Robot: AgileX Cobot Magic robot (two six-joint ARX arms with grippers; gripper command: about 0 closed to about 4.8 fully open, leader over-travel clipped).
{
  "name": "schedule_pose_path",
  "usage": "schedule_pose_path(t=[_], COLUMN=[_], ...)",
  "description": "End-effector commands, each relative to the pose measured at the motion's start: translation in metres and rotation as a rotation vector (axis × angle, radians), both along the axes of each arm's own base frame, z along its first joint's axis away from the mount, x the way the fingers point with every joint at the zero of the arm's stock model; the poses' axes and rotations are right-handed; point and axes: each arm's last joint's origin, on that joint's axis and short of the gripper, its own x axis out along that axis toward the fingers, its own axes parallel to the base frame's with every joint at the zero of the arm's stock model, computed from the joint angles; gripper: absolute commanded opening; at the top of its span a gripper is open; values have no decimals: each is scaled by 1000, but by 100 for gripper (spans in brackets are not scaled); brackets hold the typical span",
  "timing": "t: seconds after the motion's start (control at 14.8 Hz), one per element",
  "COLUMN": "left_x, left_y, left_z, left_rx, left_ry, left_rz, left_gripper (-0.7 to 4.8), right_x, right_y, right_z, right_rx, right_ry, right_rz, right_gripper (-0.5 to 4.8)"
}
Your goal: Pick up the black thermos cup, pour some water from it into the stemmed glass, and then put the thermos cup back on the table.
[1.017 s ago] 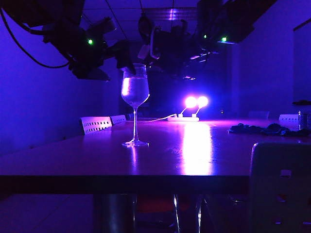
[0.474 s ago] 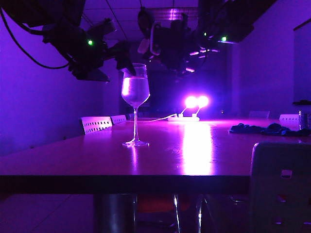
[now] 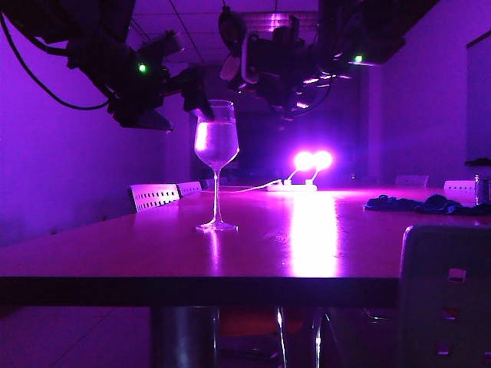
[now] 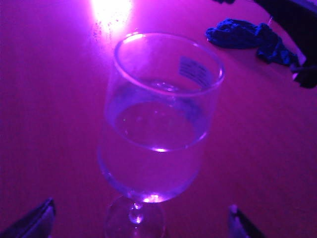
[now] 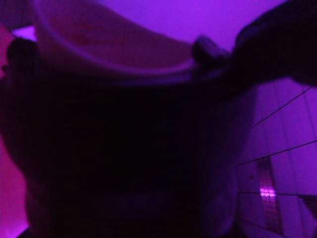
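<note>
The stemmed glass (image 3: 216, 146) stands upright on the table (image 3: 307, 245), its bowl about half full of water. My left gripper (image 3: 196, 96) hovers at the bowl's left side near the rim. In the left wrist view it (image 4: 141, 218) is open, its two fingertips wide apart on either side of the glass (image 4: 158, 124) without touching it. My right gripper (image 3: 280, 73) holds the black thermos cup (image 3: 257, 61) in the air, above and to the right of the glass. In the right wrist view the thermos cup (image 5: 129, 148) fills the picture and a dark finger shows at its rim.
A crumpled blue cloth (image 3: 414, 204) (image 4: 247, 37) lies on the table's right side, with a small can (image 3: 482, 188) beyond it. Two bright lamps (image 3: 311, 161) glare at the far end. White chair backs stand at the far left (image 3: 153, 195) and front right (image 3: 445, 291).
The right gripper with the thermos cup has risen a little away from the glass. The room light has shifted from blue to pink. The left gripper and the glass have not moved.
</note>
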Motion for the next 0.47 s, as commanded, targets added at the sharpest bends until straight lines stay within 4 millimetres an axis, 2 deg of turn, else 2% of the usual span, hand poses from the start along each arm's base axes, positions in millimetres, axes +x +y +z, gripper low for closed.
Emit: schedule_pose_path(t=[0.07,0.47], left_x=[0,0], left_y=[0,0], left_z=[5,4], left_rx=[-5,-5], left_ry=[-23,-21], left_rz=[-6,-5], left_gripper=[479,479], right_x=[-4,-4], right_y=[-2,-1], right_z=[17,16], right_rx=[16,19], right_ry=[-87,-81], right_rz=[4,21], right_gripper=[55,64])
